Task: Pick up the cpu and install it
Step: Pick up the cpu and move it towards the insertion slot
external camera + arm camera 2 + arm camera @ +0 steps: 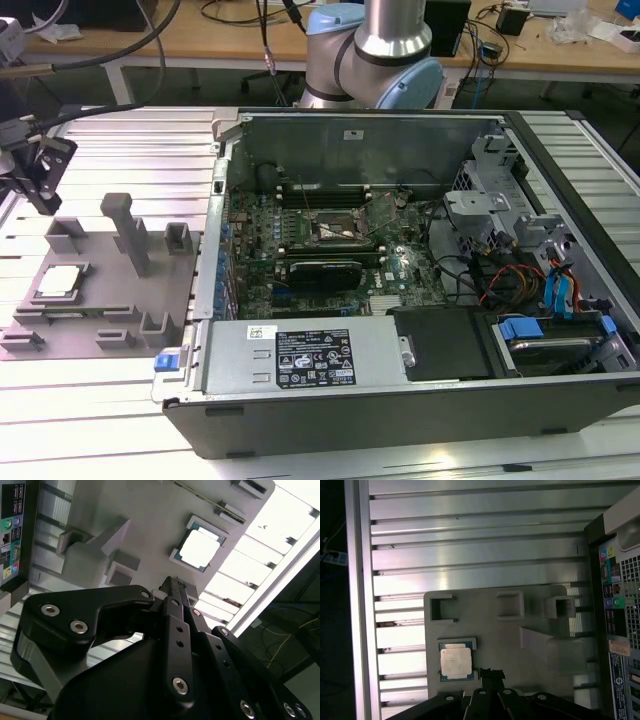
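The cpu (58,281) is a small square chip with a pale metal top, lying flat in a recess of the grey fixture tray (110,300) at the exterior view's left. Both wrist views show it too: cpu (200,548), cpu (456,661). My black gripper (40,200) hangs above the tray's far left corner, apart from the chip, with its fingers together and nothing between them. Its fingertips (491,672) lie just beside the chip in the first wrist view. The black-framed socket (340,232) sits on the motherboard inside the open case.
The open computer case (400,400) fills the middle and right, with a power supply (300,358) along its front and cables (510,275) at the right. Upright posts (128,230) rise from the tray. The ribbed metal table (130,150) lies around it.
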{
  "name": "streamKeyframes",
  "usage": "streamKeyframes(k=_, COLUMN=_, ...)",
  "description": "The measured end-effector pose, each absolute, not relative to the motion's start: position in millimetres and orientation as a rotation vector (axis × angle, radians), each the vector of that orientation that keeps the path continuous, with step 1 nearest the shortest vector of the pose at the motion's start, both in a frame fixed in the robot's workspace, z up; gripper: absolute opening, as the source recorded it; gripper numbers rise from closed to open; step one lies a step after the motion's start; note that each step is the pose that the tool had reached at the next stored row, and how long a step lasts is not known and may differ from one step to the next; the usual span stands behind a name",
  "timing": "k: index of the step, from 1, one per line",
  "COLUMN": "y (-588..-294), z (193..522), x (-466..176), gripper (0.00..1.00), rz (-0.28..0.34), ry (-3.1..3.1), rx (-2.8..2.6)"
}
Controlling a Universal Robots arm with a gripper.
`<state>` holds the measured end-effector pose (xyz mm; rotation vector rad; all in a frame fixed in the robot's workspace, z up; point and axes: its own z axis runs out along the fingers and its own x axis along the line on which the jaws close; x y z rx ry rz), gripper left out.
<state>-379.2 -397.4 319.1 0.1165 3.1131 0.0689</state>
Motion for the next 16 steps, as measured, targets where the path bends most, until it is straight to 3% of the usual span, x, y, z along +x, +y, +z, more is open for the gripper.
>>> streamKeyframes(k=16, y=-397.4, z=301.9, x=-386.1, gripper=0.11, rz=0.069, ry=3.113, rx=0.117)
